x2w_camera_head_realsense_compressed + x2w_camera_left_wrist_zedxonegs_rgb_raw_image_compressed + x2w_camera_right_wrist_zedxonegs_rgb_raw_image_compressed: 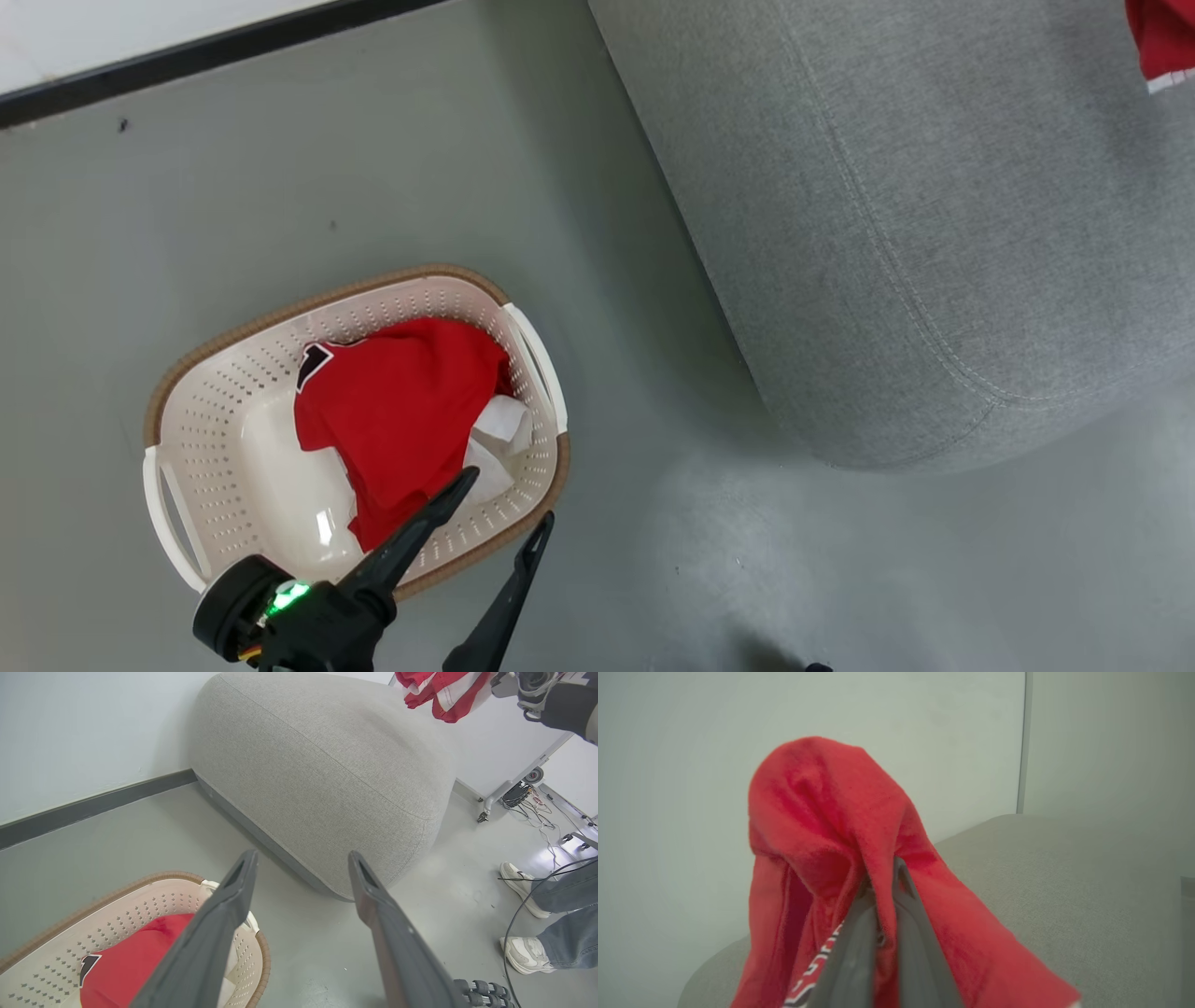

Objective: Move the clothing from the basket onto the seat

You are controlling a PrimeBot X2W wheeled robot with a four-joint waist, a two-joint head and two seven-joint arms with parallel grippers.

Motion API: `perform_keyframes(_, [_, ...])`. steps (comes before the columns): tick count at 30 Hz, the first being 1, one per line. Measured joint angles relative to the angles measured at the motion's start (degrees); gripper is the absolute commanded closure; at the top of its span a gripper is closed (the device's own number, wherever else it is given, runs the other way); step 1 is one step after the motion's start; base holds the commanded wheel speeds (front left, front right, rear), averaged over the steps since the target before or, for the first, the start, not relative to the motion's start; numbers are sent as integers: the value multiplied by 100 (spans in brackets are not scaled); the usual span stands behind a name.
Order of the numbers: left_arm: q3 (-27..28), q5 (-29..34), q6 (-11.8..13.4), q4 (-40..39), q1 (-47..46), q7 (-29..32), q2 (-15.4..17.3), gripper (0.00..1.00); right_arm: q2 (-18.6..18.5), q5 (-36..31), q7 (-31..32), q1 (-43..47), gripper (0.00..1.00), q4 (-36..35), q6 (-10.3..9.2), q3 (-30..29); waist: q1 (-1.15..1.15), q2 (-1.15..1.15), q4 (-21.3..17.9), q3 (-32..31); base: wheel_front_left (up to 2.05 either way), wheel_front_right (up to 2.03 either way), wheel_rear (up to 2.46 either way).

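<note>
Holding one red jersey [822, 812] clenched in your right claw [882, 877] over the seat [887, 187] — not released; left claw [509, 493] open beside the basket [224, 373] — second jersey [401, 401] and white garment [499, 434] inside.

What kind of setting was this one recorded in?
Likely a lab or test room, not a home: bare grey floor, loose cables beside a wheeled stand, and the grey seat against a plain wall.

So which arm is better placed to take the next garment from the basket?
Left. The left gripper is open at the rim of the basket, close to the red jersey inside; the right gripper is shut on a second jersey over the seat.
</note>
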Motion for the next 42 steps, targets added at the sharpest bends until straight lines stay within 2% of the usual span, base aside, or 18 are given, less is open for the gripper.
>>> perform_keyframes(7, [153, 0, 102, -213, 97, 59, 129, 0, -67, 44, 0, -204, 100, 299, 2, -513, 0, 0, 13, 291, 0, 0, 0])
perform_keyframes(10, [178, 0, 141, -264, 137, 66, 168, 0, -45, 86, -1, -221, 100, 261, -77, -598, -1, 0, 14, 370, 0, 0, 0])
perform_keyframes(16, [286, 0, 196, -465, 147, 153, 232, 0, 333, 126, -1, -208, 100, 369, -115, -724, 0, 0, 17, 636, 0, 0, 0])
perform_keyframes(20, [364, 1, 247, -570, 149, 164, 279, 0, 394, 194, -1, -160, 100, 553, -125, -900, -1, 0, 18, 832, 0, 0, 0])
perform_keyframes(24, [409, 1, 250, -622, 149, 201, 325, 0, 621, 199, -1, -172, 100, 733, -142, -914, -1, 0, 23, 1012, 0, 0, 0])
perform_keyframes(32, [423, 0, 297, -603, 137, 201, 315, 0, 691, 132, -1, -480, 100, 1113, -109, -890, -1, 0, 34, 1145, 0, 0, 0])
perform_keyframes(33, [415, 0, 297, -601, 131, 201, 299, 0, 689, 120, -1, -493, 95, 1132, -108, -893, -1, 0, 42, 1133, 0, 0, 0])
perform_keyframes(34, [405, 0, 296, -590, 121, 200, 278, 0, 684, 80, -1, -494, 85, 1144, -89, -892, -1, 0, 49, 1118, 0, 0, 0])
perform_keyframes(35, [398, 0, 296, -576, 117, 197, 259, 0, 682, 60, -1, -494, 85, 1150, -68, -894, -1, 0, 56, 1102, 0, 0, 0])
perform_keyframes(36, [387, -1, 296, -560, 116, 193, 241, 0, 679, 29, -1, -494, 74, 1152, -66, -896, -1, 0, 62, 1083, 0, 0, 0])
perform_keyframes(38, [346, -2, 294, -506, 90, 183, 188, 0, 658, -110, -1, -493, 66, 1171, -64, -887, -1, 0, 74, 1038, 0, 0, 0])
perform_keyframes(39, [326, -4, 291, -470, 66, 155, 157, 0, 647, -158, -1, -493, 59, 1188, -57, -889, -1, 0, 79, 1012, 0, 0, 0])
perform_keyframes(40, [302, -8, 289, -436, 37, 149, 124, 0, 644, -207, -1, -489, 43, 1190, -57, -887, -1, 0, 86, 982, 0, 0, 0])
perform_keyframes(41, [272, -8, 287, -403, -6, 147, 93, 0, 639, -260, -1, -478, 14, 1192, -57, -887, -1, 0, 93, 951, 0, 0, 0])
perform_keyframes(42, [253, -10, 286, -369, -46, 124, 57, 0, 639, -283, -1, -462, 0, 1193, -57, -889, -1, 0, 100, 917, 0, 0, 0])
